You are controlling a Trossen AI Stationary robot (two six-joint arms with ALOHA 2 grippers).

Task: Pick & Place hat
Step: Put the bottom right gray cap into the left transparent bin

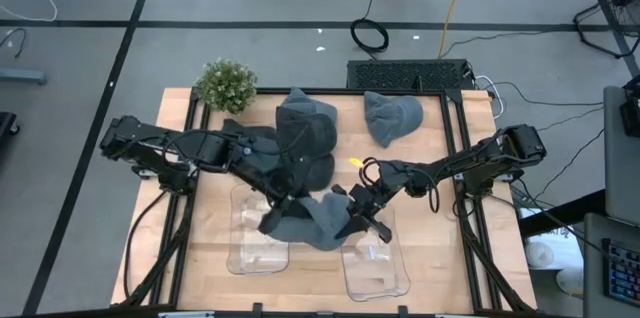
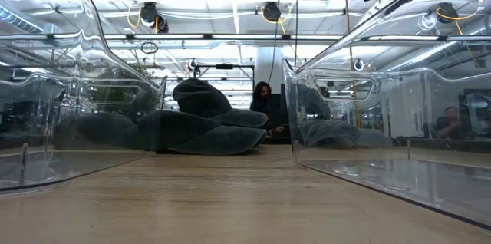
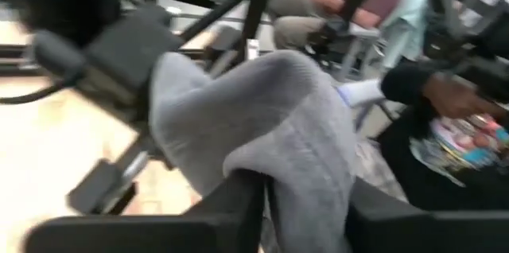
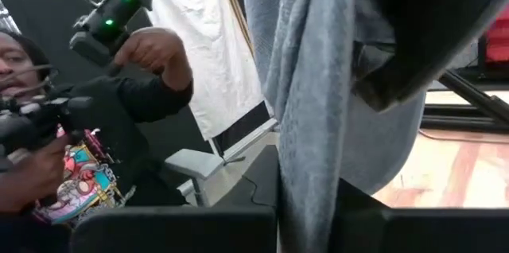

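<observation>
A grey knit hat (image 1: 318, 222) hangs lifted between my two grippers, above the gap between two clear bins. My left gripper (image 1: 283, 205) is opening around its left end and my right gripper (image 1: 360, 210) is shut on its right end. The left wrist view shows the hat (image 3: 270, 118) bunched above the fingers. In the right wrist view its cloth (image 4: 306, 70) hangs in folds. A pile of dark grey hats (image 1: 300, 143) lies on the table behind, and one more hat (image 1: 392, 116) lies at the far right. My left gripper is opening around a bunched fold of the hat's left end (image 3: 269, 180) between its two fingers, reaching in from the table's left. The hat is lifted clear of the table. My right gripper pinches gathered folds of the hat's right end (image 4: 306, 175) between its two fingers, coming from the table's right. The cloth is lifted clear and slack.
Two clear plastic bins, one on the left (image 1: 255, 243) and one on the right (image 1: 378, 263), stand on the near half of the table. A small green plant (image 1: 226, 83) sits at the far left corner. A small yellow item (image 1: 356, 162) is fixed on my right arm. People show beyond the table (image 4: 87, 126).
</observation>
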